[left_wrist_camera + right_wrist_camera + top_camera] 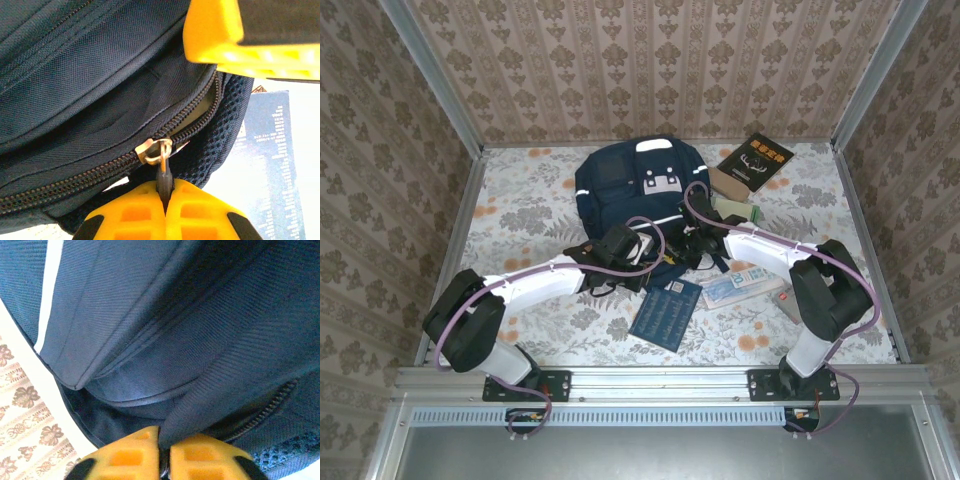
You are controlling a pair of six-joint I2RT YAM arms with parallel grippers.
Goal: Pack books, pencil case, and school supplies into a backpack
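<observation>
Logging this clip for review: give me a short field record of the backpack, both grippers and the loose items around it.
backpack: middle of table, between both arms
zipper: partly open past the slider
left gripper: shut on zipper pull
right gripper: shut on a fold of backpack fabric
navy book: on table, near side of backpack
blue pack: on table, right of navy book
black book: on table, far right
</observation>
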